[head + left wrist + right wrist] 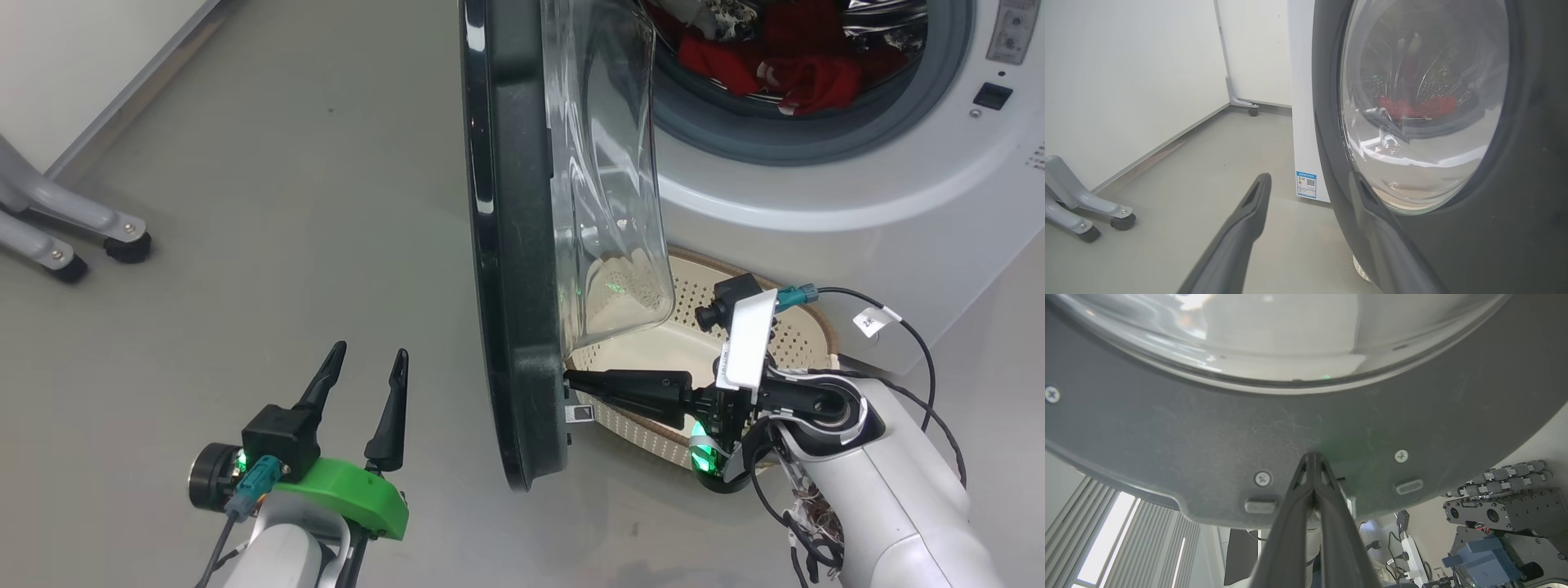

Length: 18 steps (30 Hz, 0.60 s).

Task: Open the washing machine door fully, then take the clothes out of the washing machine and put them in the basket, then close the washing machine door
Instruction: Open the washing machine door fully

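The washing machine door (510, 245) stands partly open and edge-on, its glass bowl (608, 163) bulging towards the washing machine (865, 204). Red clothes (784, 61) lie in the drum. They also show through the door's glass (1414, 108). The cream basket (788, 331) sits on the floor below the door. My right gripper (569, 378) is shut and empty, its tips pressed against the door's inner face (1208, 428). Here the right gripper (1312, 456) meets the grey ring. My left gripper (367, 357) is open on the door's outer side, apart from it. The left gripper (1310, 181) faces the door (1515, 228).
Grey caster legs (90, 237) stand on the floor at the far left, by the wall; the same legs (1090, 212) show beside my left gripper. A blue label (1306, 184) marks the machine's white side. Cables and equipment (1494, 514) lie beyond the door's lower edge.
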Motion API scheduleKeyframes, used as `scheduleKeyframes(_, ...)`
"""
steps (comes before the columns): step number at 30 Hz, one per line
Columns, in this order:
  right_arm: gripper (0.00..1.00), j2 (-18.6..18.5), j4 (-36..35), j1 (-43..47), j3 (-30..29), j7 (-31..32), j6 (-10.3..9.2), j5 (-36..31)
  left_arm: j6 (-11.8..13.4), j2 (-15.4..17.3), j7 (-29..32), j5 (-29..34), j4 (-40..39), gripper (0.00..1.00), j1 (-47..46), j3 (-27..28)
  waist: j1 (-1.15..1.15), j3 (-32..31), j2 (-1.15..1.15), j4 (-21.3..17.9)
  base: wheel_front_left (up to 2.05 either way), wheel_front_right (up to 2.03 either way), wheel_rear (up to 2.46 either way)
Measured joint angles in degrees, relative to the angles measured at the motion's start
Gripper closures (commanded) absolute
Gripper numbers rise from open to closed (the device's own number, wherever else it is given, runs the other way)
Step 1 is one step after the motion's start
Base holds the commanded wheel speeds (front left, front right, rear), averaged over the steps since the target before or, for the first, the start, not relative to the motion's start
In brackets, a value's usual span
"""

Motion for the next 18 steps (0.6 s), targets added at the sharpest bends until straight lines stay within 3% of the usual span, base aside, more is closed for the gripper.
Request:
scheduleKeyframes(10,1.0,0.16,-0.43,0.39,2.05,-2.91,0.02,2.56,0.01,0.02,0.0,0.36,-0.44,0.0,0.75,0.83,0.0,-0.4,0.0,0.24,0.0,0.0,0.0)
scheduleKeyframes(18,1.0,0.33,-0.93,1.81,-0.98,-7.27,0.51,3.08,0.01,0.02,0.0,0.54,-0.44,0.0,1.01,0.98,0.0,-1.12,0.0,-0.01,0.0,0.0,0.0)
